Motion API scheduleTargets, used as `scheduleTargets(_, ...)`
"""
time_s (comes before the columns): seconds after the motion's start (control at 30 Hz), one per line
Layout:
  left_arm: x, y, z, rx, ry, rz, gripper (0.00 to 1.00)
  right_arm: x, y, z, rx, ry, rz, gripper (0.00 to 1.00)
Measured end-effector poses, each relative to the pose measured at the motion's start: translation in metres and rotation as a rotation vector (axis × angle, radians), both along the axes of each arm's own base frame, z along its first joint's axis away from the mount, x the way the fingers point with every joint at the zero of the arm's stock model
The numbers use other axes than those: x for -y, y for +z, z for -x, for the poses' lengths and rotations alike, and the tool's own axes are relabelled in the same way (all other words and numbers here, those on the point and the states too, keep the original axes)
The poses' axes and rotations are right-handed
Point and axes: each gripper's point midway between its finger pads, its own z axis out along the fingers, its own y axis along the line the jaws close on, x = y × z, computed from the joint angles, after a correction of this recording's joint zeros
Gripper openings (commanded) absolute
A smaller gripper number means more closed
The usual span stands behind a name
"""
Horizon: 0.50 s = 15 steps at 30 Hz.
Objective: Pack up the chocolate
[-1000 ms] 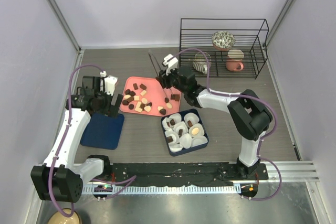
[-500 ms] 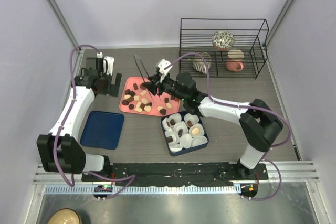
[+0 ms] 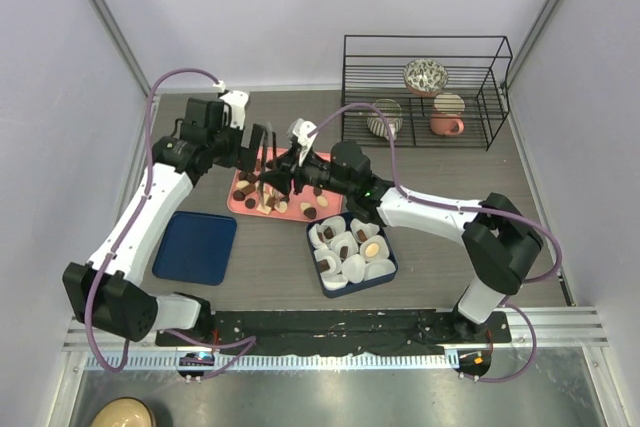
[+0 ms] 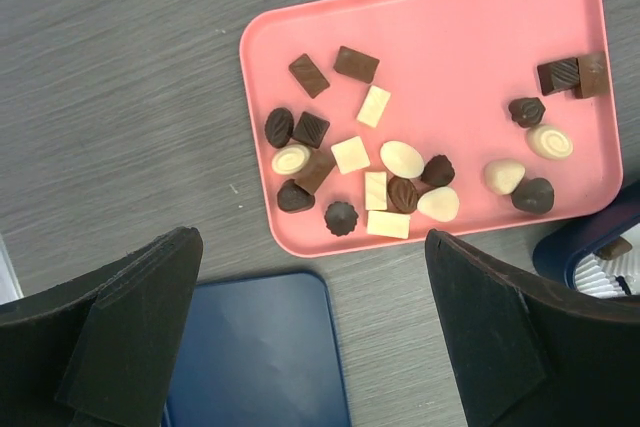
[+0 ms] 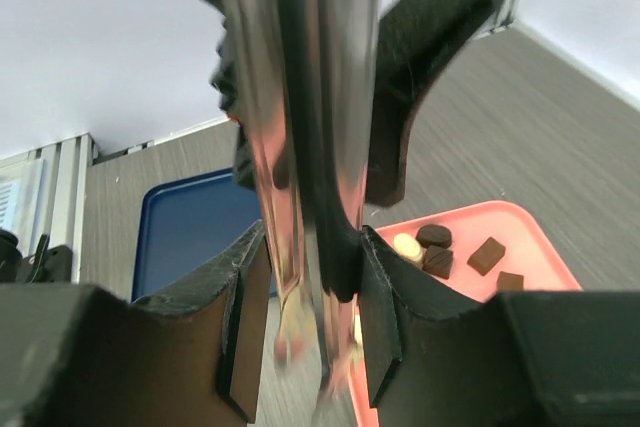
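Worktop [image 4: 120,67]: we are seeing bare grain left of the pink tray [image 4: 450,57]. Tray: chocolate [image 4: 390,182] is clustering at its left end and right edge, leaving the far middle bare. Left gripper [image 4: 310,237] is hovering above it, gaping wide, empty. Right gripper [image 5: 310,317] is clamping metal tongs [image 5: 290,147].

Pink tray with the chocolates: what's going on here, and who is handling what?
The right gripper is shut on metal tongs and holds them over the pink tray, where most of the chocolates lie loose. The left gripper hovers above the same tray, open and empty. Beside the tray, the blue box of white paper cups has a few pieces in it; most cups look empty.
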Motion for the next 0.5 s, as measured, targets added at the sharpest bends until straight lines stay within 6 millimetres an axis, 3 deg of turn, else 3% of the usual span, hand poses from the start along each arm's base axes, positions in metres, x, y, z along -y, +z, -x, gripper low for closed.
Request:
scheduleTargets(0.17, 0.0, 0.019, 0.003, 0.049, 0.002, 0.003, 1.0, -0.01, -0.005, 0.002, -0.023, 0.034, 0.022, 0.42)
scheduleTargets(0.5, 0.018, 0.033, 0.019, 0.089, -0.057, 0.009, 1.0, -0.016, -0.007, -0.006, -0.04, 0.021, 0.042, 0.41)
